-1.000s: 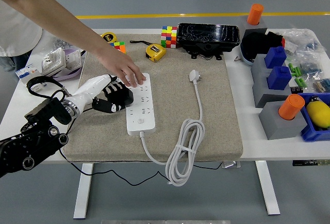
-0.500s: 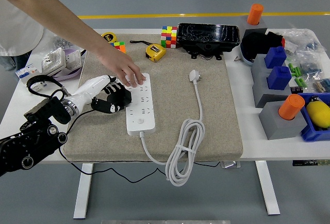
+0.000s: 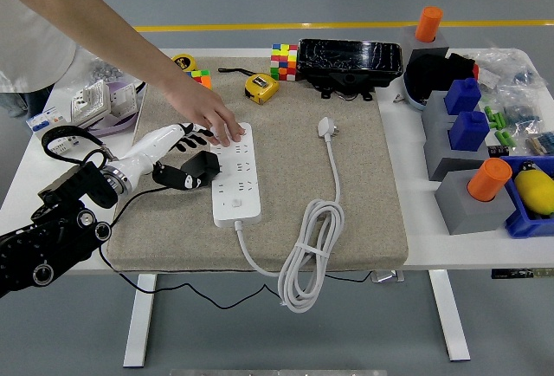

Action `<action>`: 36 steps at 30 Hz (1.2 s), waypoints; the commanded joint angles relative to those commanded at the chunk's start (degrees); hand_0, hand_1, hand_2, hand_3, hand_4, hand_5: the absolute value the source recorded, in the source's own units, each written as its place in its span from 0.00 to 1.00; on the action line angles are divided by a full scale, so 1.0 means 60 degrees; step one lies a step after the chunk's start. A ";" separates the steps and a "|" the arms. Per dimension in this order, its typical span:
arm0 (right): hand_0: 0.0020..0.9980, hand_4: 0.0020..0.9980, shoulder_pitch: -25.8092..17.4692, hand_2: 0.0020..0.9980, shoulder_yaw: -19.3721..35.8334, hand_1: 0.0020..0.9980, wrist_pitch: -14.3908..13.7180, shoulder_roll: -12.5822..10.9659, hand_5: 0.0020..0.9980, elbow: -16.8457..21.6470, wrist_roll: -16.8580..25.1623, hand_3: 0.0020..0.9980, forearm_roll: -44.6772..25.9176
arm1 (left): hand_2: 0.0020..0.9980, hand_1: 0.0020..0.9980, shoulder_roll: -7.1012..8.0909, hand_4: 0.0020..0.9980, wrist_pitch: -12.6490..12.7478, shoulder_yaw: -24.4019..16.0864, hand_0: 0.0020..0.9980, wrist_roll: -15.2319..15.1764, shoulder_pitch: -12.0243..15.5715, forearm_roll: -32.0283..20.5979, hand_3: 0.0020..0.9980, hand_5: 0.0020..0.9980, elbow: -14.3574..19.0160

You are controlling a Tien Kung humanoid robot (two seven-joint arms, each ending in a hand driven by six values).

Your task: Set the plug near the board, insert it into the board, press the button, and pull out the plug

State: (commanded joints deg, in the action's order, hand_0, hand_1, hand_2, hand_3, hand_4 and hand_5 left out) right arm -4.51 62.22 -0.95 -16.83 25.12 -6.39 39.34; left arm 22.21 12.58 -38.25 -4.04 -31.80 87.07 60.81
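A white power strip [image 3: 236, 174] lies on the beige mat [image 3: 277, 220], its cord running off the mat's front. A white plug [image 3: 326, 126] lies loose on the mat to the strip's right, its cable coiled [image 3: 307, 259] at the mat's front edge. My left hand [image 3: 186, 164] is just left of the strip, fingers spread and holding nothing. A person's hand [image 3: 210, 122] reaches in from the top left and rests its fingers on the strip's far end. My right arm is out of view.
A yellow tape measure [image 3: 260, 87], colour cubes [image 3: 283, 61] and a black box [image 3: 350, 61] sit at the mat's far edge. Blue and grey blocks with orange cylinders [image 3: 472, 151] crowd the right side. White sockets [image 3: 104, 103] lie at the far left.
My left hand has stayed in place and its fingers have spread a little. The person's hand stays on the strip's far end.
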 joint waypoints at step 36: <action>0.67 0.94 0.0005 0.70 0.0094 0.69 -0.0049 0.0059 0.54 0.0067 0.0088 0.61 0.0097 | 0.76 0.77 0.0082 0.77 0.0797 -0.1455 0.75 0.1257 0.2548 0.0770 0.69 0.44 0.2656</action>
State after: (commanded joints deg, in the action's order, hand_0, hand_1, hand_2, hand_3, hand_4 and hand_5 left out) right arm -4.48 62.79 -1.25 -16.48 25.52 -5.86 39.93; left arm 22.71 17.37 -46.98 3.50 -16.51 91.69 76.75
